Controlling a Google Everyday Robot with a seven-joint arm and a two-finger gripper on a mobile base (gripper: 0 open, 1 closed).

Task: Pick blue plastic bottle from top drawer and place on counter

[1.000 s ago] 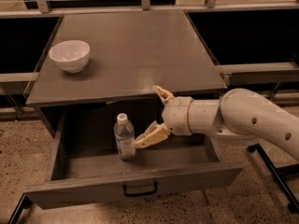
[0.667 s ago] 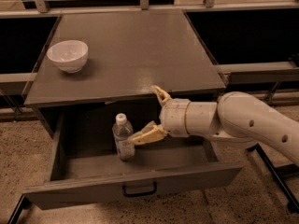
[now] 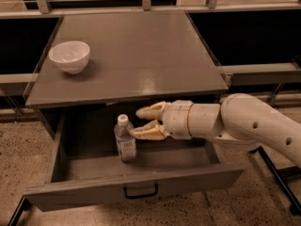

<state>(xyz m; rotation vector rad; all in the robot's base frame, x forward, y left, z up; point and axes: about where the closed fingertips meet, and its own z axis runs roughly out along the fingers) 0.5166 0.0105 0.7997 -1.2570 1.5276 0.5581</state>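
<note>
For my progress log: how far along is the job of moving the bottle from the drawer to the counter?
Done: the top drawer is open. In hand: the gripper, open, reaches inside, just beside the upright plastic water bottle, not yet closed on it. Left: grasp the bottle, lift it out, set it on the counter, where a white bowl stands at the left.
</note>
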